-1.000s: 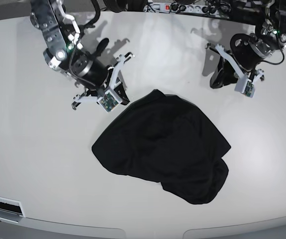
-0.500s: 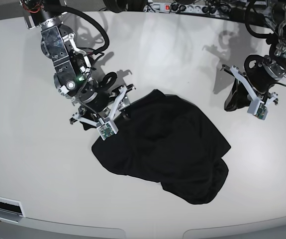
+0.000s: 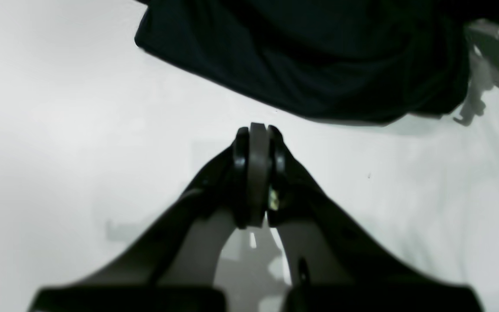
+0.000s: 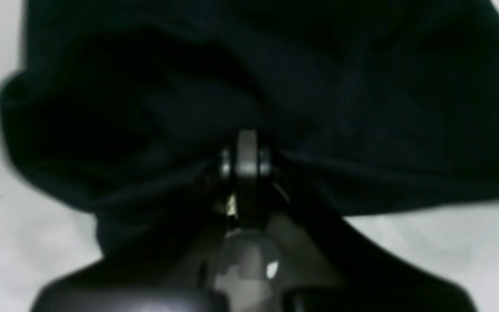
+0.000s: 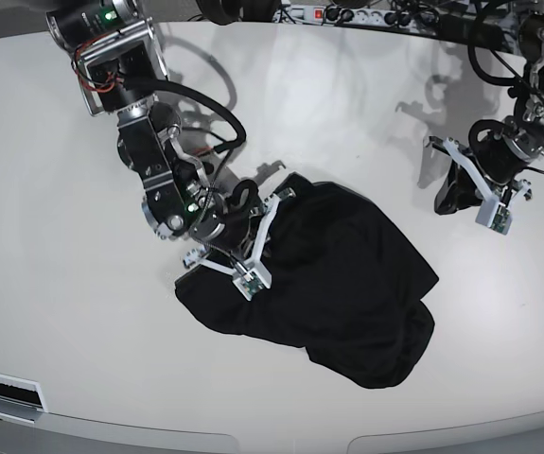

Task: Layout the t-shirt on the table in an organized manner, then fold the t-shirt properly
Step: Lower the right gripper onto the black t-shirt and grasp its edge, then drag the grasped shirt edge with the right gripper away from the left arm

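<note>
Black fabric: the shirt [image 5: 319, 284] lies crumpled in a rough heap near the middle of the table [image 5: 54, 312], toward the front edge, with no sleeve, collar or hem laid out flat.

**Step in hand.** Layout, first grasp. No folding has begun.

**Right gripper** [image 4: 246, 149]. Jaws nearly closed, above the shirt at the heap's left edge in the base view. In the right wrist view, the tips hover over the cloth. How many layers, if any, are caught cannot be told.

**Left gripper** [image 3: 258, 143]. Jaws pressed together, holding nothing. It hangs over bare table to the right of the shirt in the base view, well apart from the cloth; the shirt's edge [image 3: 275, 104] shows just ahead of its tips in the left wrist view.

**Next move, as judged.**
1. Lower the right gripper to the cloth, open it and pinch a fold, then lift the fold and draw it outward to open the heap.
2. Bring the left gripper to the opposite edge, open it, and take a second hold.
3. Pull both holds apart to spread the shirt flat.

Thin cloth may slip from the pinch, or drag as one bundle.
</note>
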Available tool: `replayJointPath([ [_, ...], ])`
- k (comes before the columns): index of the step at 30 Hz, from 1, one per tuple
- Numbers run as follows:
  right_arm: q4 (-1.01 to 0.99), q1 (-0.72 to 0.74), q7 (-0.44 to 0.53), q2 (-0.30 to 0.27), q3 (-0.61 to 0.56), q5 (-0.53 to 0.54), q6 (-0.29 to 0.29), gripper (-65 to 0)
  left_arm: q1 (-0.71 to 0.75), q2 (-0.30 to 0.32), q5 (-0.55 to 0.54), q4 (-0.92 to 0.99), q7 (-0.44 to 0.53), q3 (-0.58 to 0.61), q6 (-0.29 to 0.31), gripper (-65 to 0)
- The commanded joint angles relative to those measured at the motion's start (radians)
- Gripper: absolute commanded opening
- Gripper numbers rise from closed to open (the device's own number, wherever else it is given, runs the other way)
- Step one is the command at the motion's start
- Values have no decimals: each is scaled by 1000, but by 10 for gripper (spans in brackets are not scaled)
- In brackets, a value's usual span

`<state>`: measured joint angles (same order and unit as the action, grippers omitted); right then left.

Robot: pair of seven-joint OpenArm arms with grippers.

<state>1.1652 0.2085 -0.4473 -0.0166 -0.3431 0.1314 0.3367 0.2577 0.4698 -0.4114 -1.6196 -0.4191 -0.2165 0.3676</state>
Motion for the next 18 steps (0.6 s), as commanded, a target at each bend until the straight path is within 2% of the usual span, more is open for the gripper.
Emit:
replayJointPath([
  [1,45,39,13,2,3,5,13,-650,-8,15,-10,-14,21,-6,0,-650],
  [5,219,49,-58,-2,3,2,21,-650,-6,15,-9,-14,18,-6,12,-650],
  [10,464,49,-197,-3,3,3,-11,-650,-4,15,-10,-14,-43,-6,68,-650],
  [13,501,48,-293,-3,3,79,29,-650,3,15,-9,-14,-46,-6,67,-650],
  [15,493,16,-289,0,3,151,77,-555,8,15,-10,-14,-45,-6,67,-650],
  [18,435,-42,-204,9,-6,175,137,-323,7,15,-14,-14,-43,-6,67,-650],
])
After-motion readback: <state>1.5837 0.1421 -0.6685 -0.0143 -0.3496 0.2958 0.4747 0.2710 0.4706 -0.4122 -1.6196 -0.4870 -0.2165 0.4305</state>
